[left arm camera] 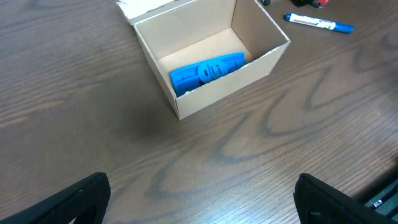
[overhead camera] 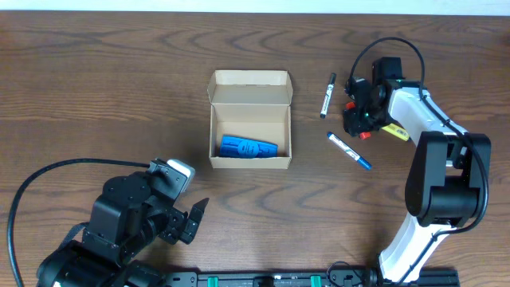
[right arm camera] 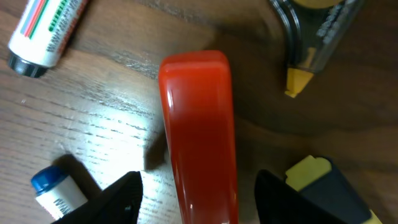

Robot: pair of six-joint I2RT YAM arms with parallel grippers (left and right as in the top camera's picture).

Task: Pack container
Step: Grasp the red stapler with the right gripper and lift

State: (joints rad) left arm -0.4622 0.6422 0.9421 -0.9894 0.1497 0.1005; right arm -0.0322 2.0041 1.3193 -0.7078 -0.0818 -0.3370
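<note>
The container (overhead camera: 249, 164) is a small tan cardboard box at mid table, with its flap lid standing open at the back. A blue ribbed object (overhead camera: 249, 147) lies inside; both show in the left wrist view, the box (left arm camera: 214, 102) and the blue object (left arm camera: 208, 71). My left gripper (overhead camera: 191, 219) is open and empty, high over bare table in front of the box (left arm camera: 202, 208). My right gripper (overhead camera: 358, 121) is open, its fingers either side of a red marker (right arm camera: 199, 137) on the table, with gaps on both sides (right arm camera: 196, 199).
A white marker with a black cap (overhead camera: 327, 95) lies right of the box. A blue-capped marker (overhead camera: 349, 150) lies in front of the right gripper. A yellow highlighter (overhead camera: 395, 131) lies to its right, close to the red marker (right arm camera: 311, 37).
</note>
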